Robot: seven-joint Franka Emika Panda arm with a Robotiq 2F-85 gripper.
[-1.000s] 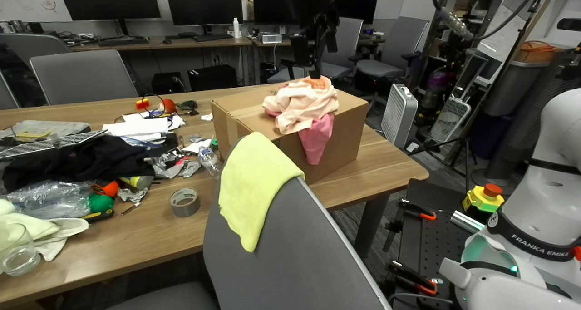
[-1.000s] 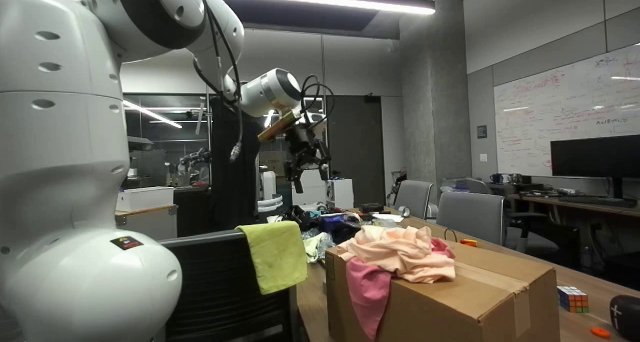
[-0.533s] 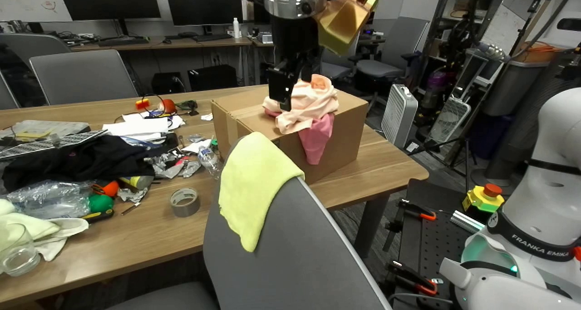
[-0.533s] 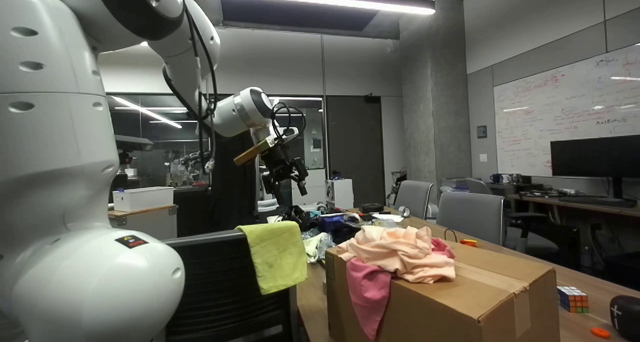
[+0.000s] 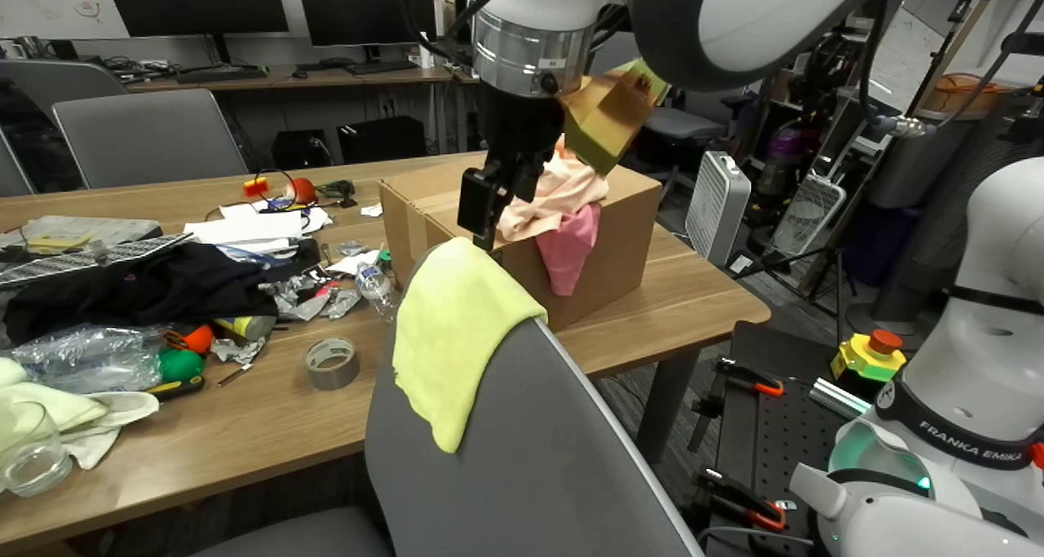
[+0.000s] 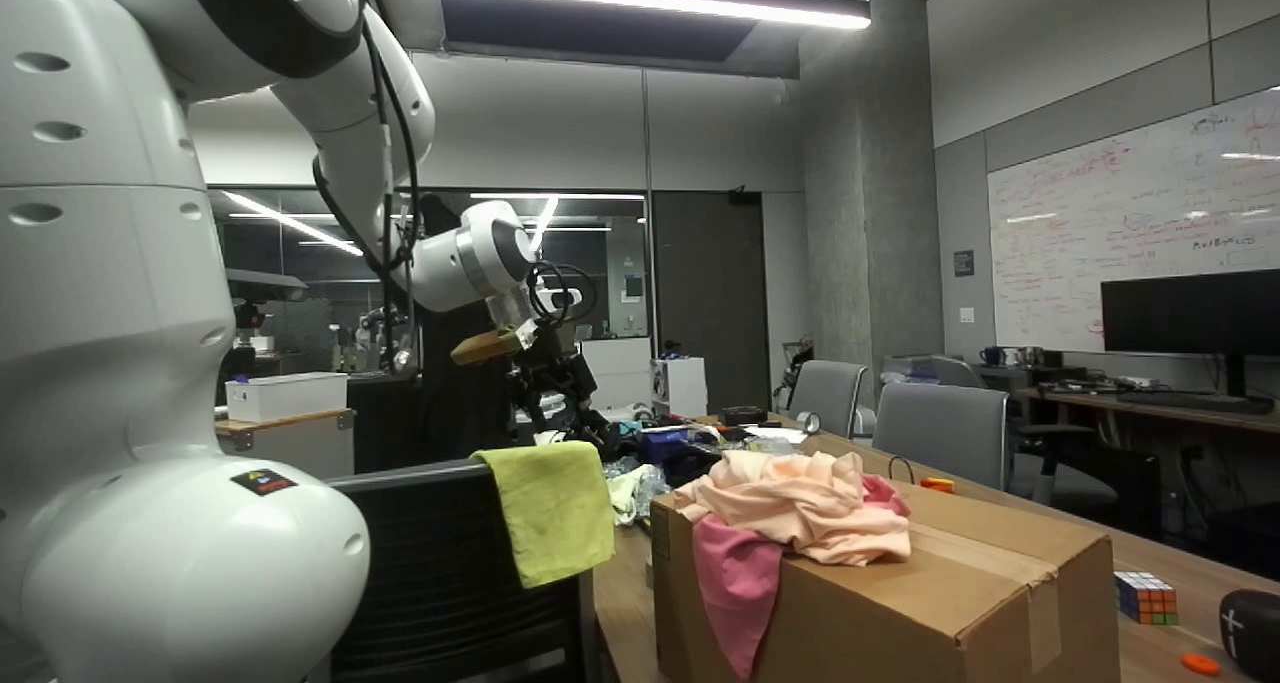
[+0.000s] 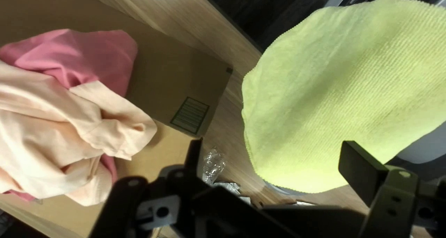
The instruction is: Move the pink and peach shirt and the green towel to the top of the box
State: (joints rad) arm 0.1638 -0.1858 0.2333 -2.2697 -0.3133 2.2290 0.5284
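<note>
Our pincer (image 7: 273, 154), spread, has come down toward the towel (image 7: 334, 91).
It drapes the chair (image 5: 522, 451), at the wrist view's right; shirts (image 7: 59, 112) lie on the box (image 7: 163, 74), left: only the towel remains, we judge.

Wooden bench (image 5: 681, 300): cardboard box (image 5: 624, 247) sitting near a rounded corner, puzzle cube (image 6: 1147, 599) resting beside it. Tape roll (image 5: 326, 377) and clear glass (image 5: 34, 463) are resting near the long edge from that corner; black cloth (image 5: 151, 288) is lying farther in.

Wrist cam faces down; both ext. views share box (image 6: 880, 628).
</note>
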